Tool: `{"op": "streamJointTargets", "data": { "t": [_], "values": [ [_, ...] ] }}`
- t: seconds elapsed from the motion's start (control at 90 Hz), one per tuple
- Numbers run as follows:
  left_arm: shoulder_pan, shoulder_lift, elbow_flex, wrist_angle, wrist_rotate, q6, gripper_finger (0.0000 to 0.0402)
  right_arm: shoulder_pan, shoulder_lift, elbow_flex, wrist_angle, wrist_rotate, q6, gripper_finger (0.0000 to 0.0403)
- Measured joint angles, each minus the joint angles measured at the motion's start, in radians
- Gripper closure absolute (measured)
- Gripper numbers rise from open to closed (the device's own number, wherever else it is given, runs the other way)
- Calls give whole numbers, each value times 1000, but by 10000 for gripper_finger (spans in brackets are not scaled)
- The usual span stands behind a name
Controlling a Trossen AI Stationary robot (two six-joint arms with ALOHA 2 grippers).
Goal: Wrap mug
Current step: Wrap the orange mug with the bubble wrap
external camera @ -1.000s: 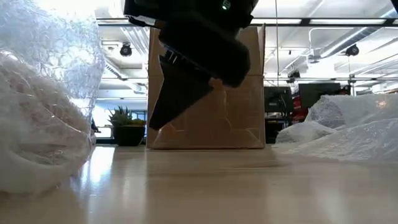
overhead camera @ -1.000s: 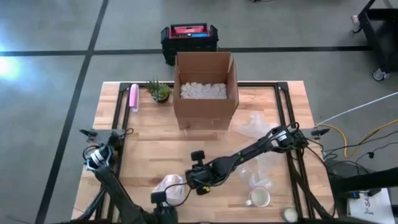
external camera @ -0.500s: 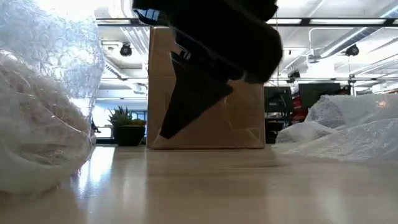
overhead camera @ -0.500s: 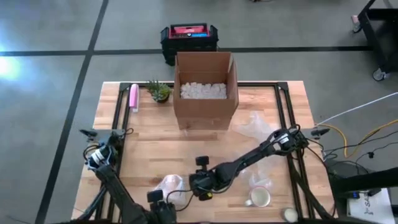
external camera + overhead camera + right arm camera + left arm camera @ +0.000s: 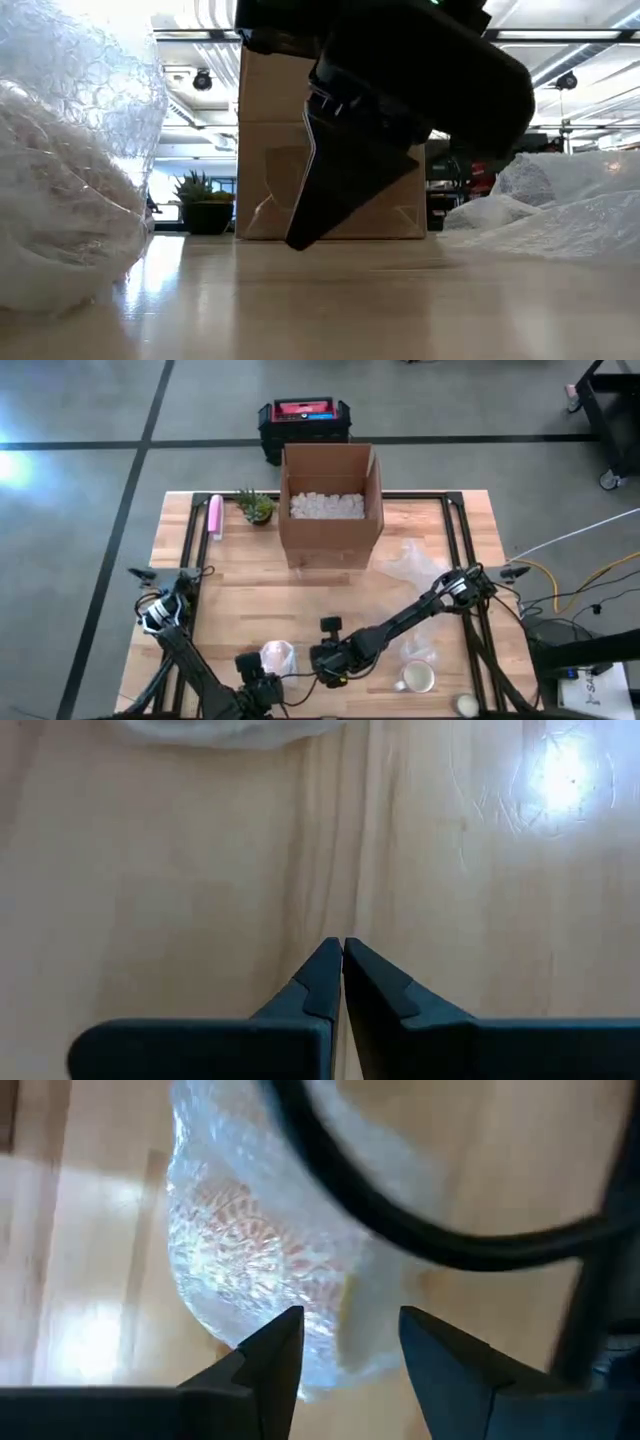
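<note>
One wooden surface (image 5: 240,600) carries one open cardboard box (image 5: 330,510) at the far middle, with bare wood between it and the near edge. Two arms reach in. The right tool (image 5: 322,670) hangs over the near middle, fingers pressed together, holding nothing. The left tool (image 5: 262,685), at the near edge, has fingers slightly apart above one bubble-wrapped bundle (image 5: 277,657), gripping nothing. One bare white mug (image 5: 417,678) stands near right, beside loose bubble wrap (image 5: 420,622). One small plant (image 5: 257,506) sits far left.
</note>
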Motion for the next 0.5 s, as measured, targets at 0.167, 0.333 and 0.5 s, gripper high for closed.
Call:
{"op": "streamJointTargets", "data": {
  "t": [0.167,0.333,0.5],
  "values": [
    [7,0,-68,6,-59,-22,282,0,0,0,0,21,-1,401],
    [17,0,-111,29,-150,-29,304,0,0,0,5,21,-1,401],
    [33,0,-145,20,-168,-55,371,0,0,0,8,21,-13,401]
  ]
}}
